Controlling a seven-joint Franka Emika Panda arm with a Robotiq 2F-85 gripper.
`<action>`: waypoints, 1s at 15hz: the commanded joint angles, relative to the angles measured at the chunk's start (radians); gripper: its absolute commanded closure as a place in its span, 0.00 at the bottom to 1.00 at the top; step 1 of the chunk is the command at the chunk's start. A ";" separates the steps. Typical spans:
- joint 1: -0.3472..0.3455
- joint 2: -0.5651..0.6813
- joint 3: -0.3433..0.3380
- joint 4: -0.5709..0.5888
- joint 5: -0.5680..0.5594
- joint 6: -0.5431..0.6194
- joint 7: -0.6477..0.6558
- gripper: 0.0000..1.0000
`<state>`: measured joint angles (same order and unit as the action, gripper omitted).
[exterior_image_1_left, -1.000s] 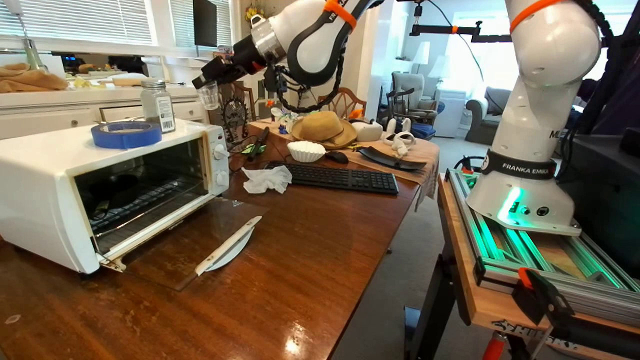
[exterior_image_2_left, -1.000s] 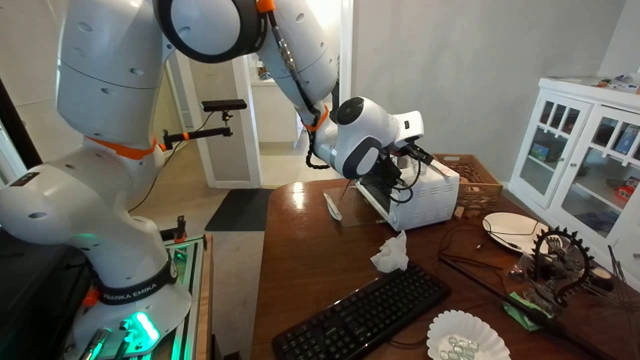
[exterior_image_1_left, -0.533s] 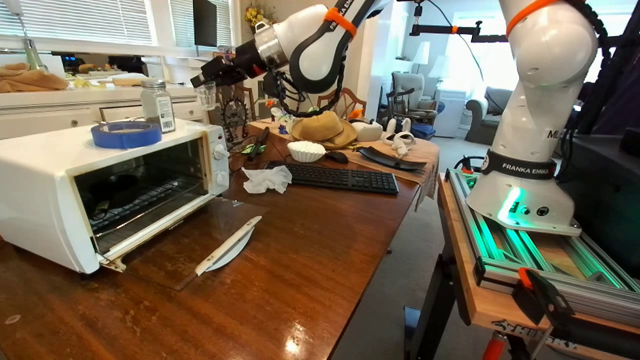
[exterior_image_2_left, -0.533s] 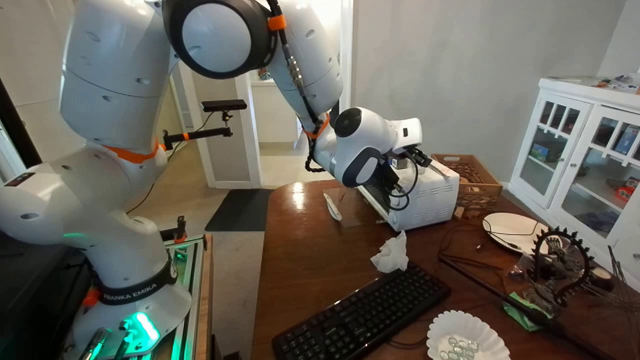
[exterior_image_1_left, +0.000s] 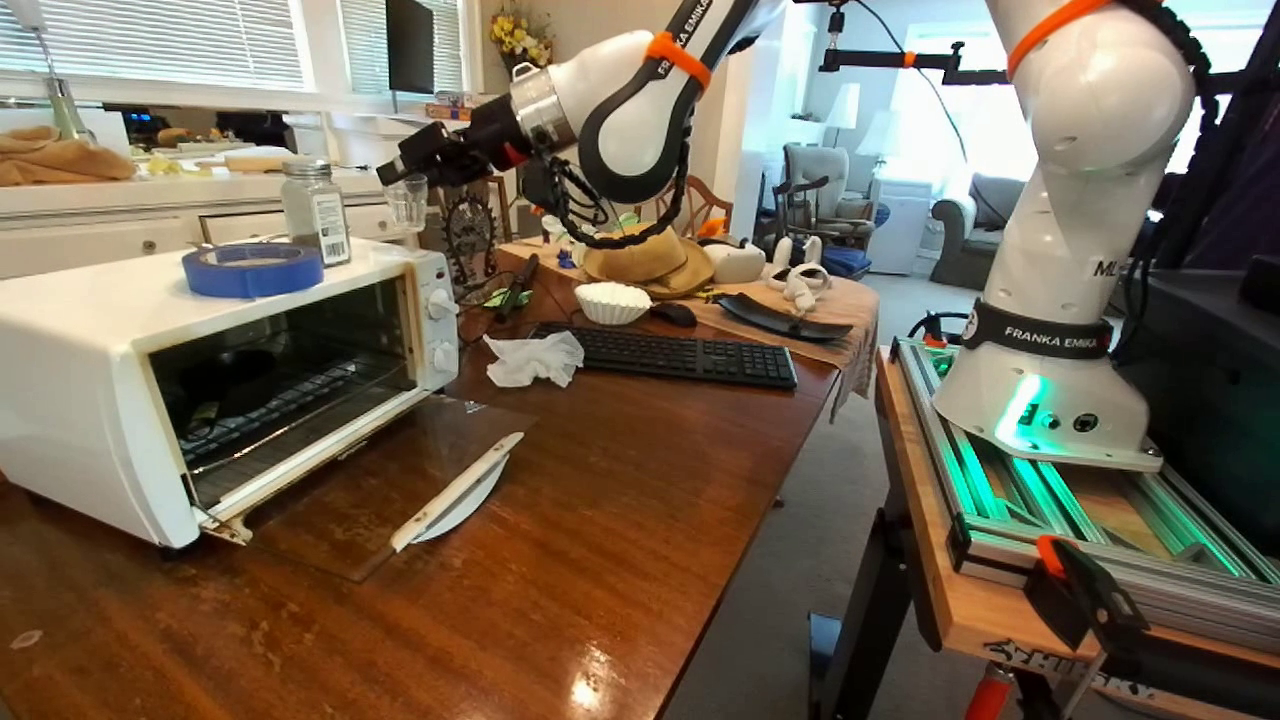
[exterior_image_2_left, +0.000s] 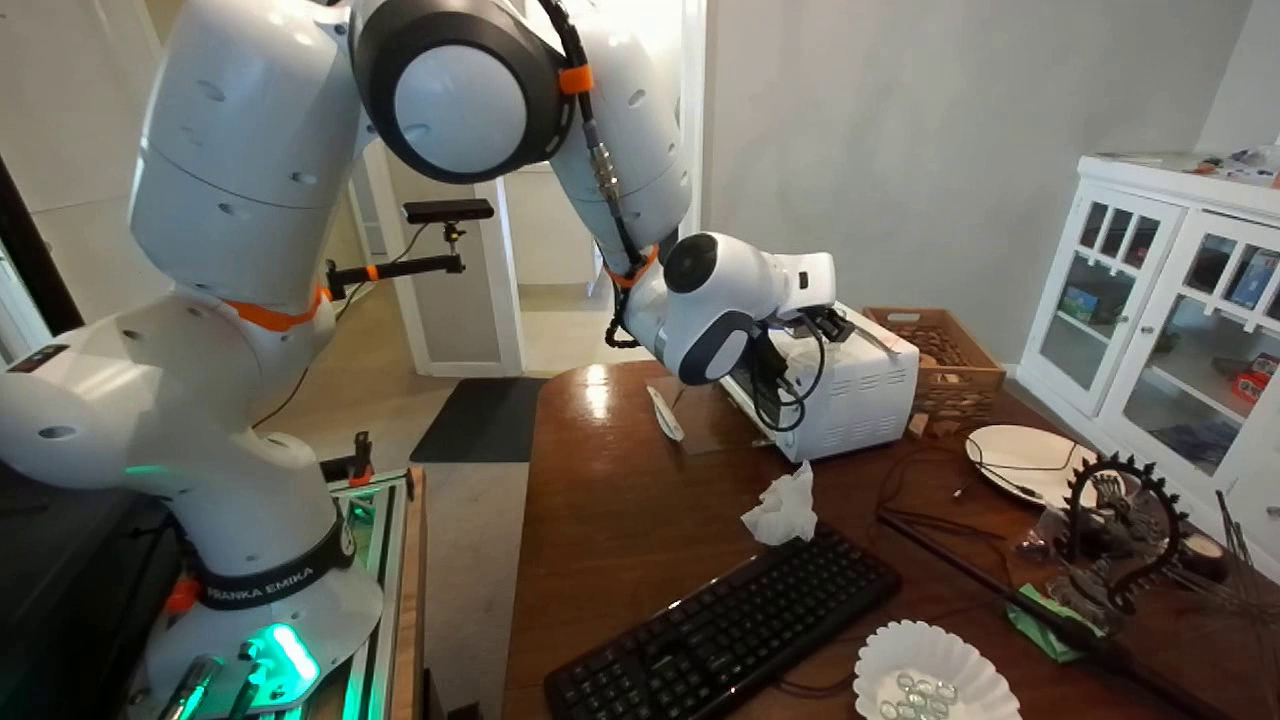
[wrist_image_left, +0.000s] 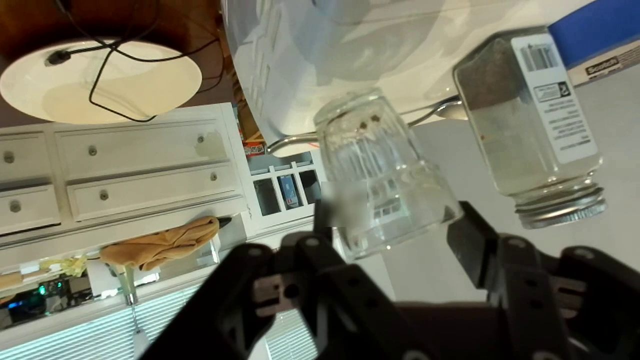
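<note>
Down on the bench (exterior_image_1_left: 620, 480) sits the white toaster oven (exterior_image_1_left: 70, 370), and near its knob-side edge my fingers (wrist_image_left: 472, 242) are clamped on the rim of the glass (wrist_image_left: 390, 175), which hangs below them base down, nearly upright, not touching the jar (wrist_image_left: 520, 110).

Off the wrist view's edge goes the blue tape roll (wrist_image_left: 600, 31); the glass (wrist_image_left: 395, 195) blurs along one side; and in an exterior view that dark shape (exterior_image_1_left: 228, 380) inside the oven (exterior_image_1_left: 75, 410), perhaps a pan, drowns in shadow.
</note>
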<state>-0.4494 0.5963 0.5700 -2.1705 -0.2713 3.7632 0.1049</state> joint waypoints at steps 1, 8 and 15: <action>-0.008 0.056 0.016 0.027 -0.018 0.040 0.019 0.65; 0.031 0.110 0.002 0.115 -0.023 0.033 0.012 0.65; 0.087 0.170 0.007 0.272 -0.036 -0.035 0.008 0.65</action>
<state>-0.3853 0.7134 0.5700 -1.9824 -0.2859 3.7713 0.1206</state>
